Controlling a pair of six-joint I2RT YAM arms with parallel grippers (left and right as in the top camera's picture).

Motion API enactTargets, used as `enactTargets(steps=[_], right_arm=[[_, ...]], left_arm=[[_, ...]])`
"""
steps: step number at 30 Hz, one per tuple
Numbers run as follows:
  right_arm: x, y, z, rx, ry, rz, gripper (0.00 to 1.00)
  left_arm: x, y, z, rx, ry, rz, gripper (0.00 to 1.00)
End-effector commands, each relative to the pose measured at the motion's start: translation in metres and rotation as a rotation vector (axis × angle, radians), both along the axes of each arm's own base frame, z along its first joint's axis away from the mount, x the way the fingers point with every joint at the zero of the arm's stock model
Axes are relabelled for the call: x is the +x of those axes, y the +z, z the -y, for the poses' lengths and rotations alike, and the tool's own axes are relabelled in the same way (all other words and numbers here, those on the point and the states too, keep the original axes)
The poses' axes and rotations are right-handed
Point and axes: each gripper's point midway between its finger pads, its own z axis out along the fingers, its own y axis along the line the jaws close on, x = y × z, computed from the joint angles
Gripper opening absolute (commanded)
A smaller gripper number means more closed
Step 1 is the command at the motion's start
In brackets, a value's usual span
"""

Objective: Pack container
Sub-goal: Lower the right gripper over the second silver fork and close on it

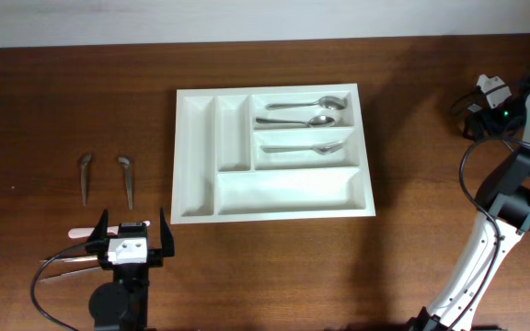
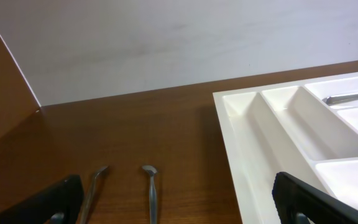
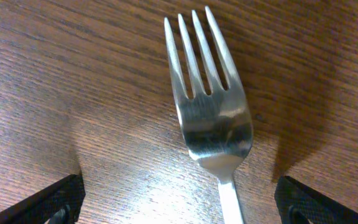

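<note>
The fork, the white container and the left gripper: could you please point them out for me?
fork (image 3: 219, 127), right wrist view, just below the tines.
container (image 1: 288, 191), overhead view, bare floor of its widest compartment.
left gripper (image 1: 133, 221), overhead view, midway between its fingertips.

left gripper (image 1: 134, 219): fingers wide apart, level | right gripper (image 3: 179, 199): fingers wide apart, pointing down

Robot test bench, brown wooden table (image 1: 53, 101), bare white wall (image 2: 166, 43), cabled arm (image 1: 488, 246)
</note>
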Motion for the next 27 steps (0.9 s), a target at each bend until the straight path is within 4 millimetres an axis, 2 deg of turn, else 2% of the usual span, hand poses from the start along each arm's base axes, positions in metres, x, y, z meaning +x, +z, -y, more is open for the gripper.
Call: enactTargets(steps=[1, 9, 20, 27], right_arm=[[-0.012, -0.017, -0.003, 0.036, -0.005, -0.043, 0.99], [-0.022, -0.032, -0.009, 0.060, -0.005, -0.084, 0.99], [-0.024, -0.033, -0.011, 0.068, -0.005, -0.089, 0.99], [-0.023, -0.033, -0.013, 0.081, -0.004, -0.081, 0.81]], left_arm=[[0.000, -0.001, -0.003, -0.008, 0.018, 0.005, 0.99], [0.000, -0.001, -0.003, -0.008, 0.018, 0.005, 0.99], [0.000, -0.001, -0.003, -0.008, 0.018, 0.005, 0.99], [0.000, -0.001, -0.003, -0.008, 0.018, 0.005, 0.99]])
